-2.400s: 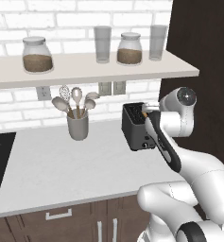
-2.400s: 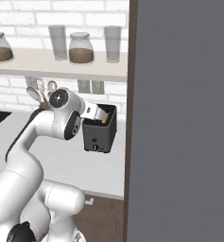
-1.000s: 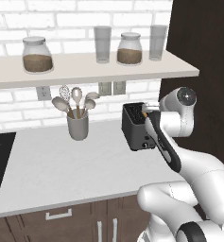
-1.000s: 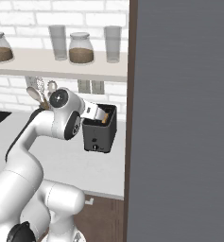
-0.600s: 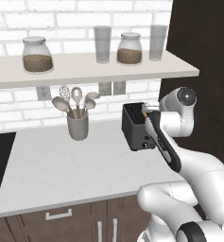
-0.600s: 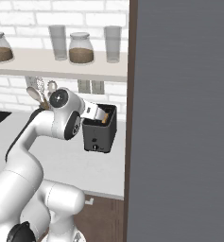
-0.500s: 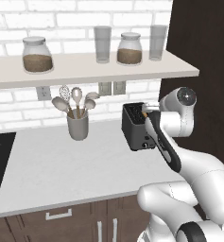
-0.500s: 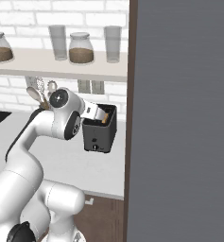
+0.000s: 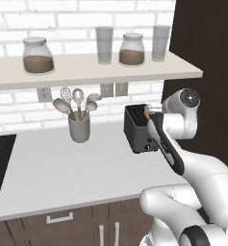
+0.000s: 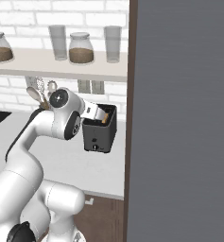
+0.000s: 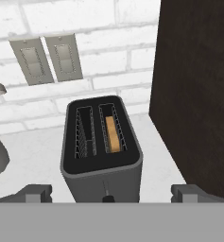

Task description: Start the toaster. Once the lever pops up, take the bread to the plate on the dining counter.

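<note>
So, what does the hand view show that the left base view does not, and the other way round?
Hand view alone: the bread edge-on, sunk in the slot nearer the dark panel, the other slot empty, and the open claw just in front of the toaster. Left base view alone: the shelf with jars and glasses, the whole utensil cup, and the arm. Both: toaster, wall outlets, brick wall, worktop.

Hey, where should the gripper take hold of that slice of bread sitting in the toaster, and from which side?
Probably from straight above. The bread stands on edge in one slot of the toaster, so only its thin top edge shows. Put one finger on each flat face and pinch across the thickness. The open gripper is still in front of the toaster.
</note>
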{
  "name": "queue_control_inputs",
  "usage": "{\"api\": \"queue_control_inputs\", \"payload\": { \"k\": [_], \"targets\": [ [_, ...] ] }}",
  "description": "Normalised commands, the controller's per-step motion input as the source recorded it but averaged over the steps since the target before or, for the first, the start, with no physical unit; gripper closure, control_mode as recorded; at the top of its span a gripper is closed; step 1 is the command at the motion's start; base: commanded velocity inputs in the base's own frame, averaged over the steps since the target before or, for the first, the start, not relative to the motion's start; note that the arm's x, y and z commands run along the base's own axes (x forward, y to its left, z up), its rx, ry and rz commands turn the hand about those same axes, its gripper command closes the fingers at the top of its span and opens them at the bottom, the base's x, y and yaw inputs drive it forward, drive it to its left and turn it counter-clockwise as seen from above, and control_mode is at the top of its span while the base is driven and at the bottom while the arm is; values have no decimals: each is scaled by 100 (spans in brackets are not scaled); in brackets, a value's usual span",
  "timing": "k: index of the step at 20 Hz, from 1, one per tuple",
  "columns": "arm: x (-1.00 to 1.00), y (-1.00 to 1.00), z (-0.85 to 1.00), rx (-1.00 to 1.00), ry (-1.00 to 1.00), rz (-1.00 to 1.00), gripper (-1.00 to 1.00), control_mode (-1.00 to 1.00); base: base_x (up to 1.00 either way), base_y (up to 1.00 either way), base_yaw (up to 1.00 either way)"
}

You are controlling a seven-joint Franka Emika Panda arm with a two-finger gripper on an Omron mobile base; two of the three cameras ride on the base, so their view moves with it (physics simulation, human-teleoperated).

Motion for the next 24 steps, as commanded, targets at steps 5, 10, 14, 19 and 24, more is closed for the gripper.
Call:
{"api": "queue_control_inputs", "payload": {
  "k": [5, 10, 14, 19, 24],
  "targets": [
    [0, 0, 0, 0, 0, 0, -100, -100, 0, 0, 0],
    [0, 0, 0, 0, 0, 0, -100, -100, 0, 0, 0],
    [0, 0, 0, 0, 0, 0, -100, -100, 0, 0, 0],
    [0, 0, 0, 0, 0, 0, -100, -100, 0, 0, 0],
    [0, 0, 0, 0, 0, 0, -100, -100, 0, 0, 0]
  ]
}}
